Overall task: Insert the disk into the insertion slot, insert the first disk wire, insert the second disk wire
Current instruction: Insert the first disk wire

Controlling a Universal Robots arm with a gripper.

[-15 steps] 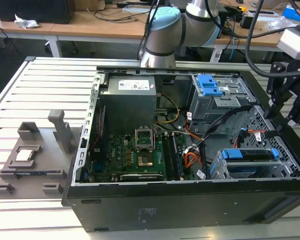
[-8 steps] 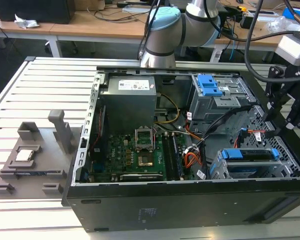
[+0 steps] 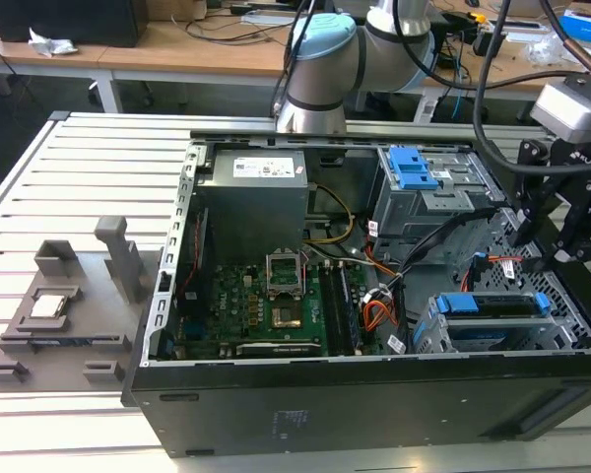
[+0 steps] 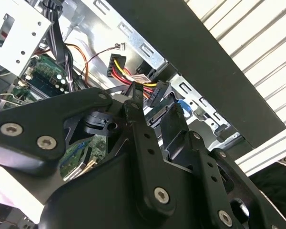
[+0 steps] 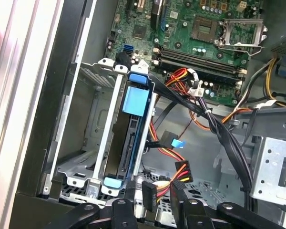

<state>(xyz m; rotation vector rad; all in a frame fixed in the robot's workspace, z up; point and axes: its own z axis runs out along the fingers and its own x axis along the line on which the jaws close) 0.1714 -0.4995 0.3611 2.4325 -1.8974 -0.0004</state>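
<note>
On the slatted table (image 3: 79, 177), the disk (image 5: 135, 101) was seated edgewise in the insertion slot (image 5: 86, 138), parallel to the case wall (image 5: 52, 109); the end effector (image 5: 152, 198) was held open, empty.

The gripper (image 3: 550, 248) hovers at the open case's (image 3: 374, 404) edge, the disk (image 3: 492, 304) sitting in the slot (image 3: 429, 340) off toward the exterior view's front left, loose wires (image 3: 379, 311) right at the fingertips.
</note>
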